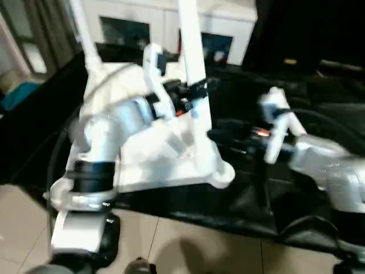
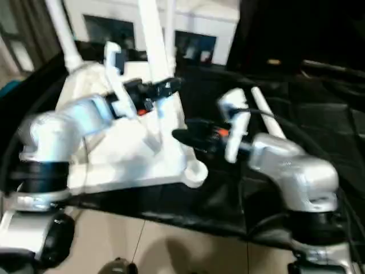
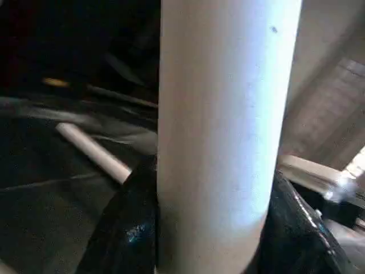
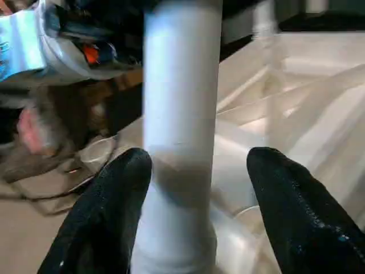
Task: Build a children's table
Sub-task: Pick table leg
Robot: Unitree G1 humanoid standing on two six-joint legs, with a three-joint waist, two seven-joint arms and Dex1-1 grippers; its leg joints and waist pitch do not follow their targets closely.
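3 white legs (image 1: pixel 191 51) stand upright in the overturned table top (image 1: pixel 142 142) on the black counter (image 2: pixel 296 120). Left end effector (image 3: pixel 199 228) grips the nearest leg; right end effector (image 4: pixel 197 188) straddles it, fingers apart. Another leg (image 2: pixel 268 120) lies right of the top.

head pair looks down; both wrist cameras closely share one upright leg (image 3: pixel 222 137).

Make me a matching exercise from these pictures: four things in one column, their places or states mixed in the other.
1 left pincer
2 right pincer
3 loose leg
4 cabinet

A lying on the black cloth
B open around the upright leg
C behind the table
D shut on the upright leg

Pairs: 1-D, 2-B, 3-A, 4-C
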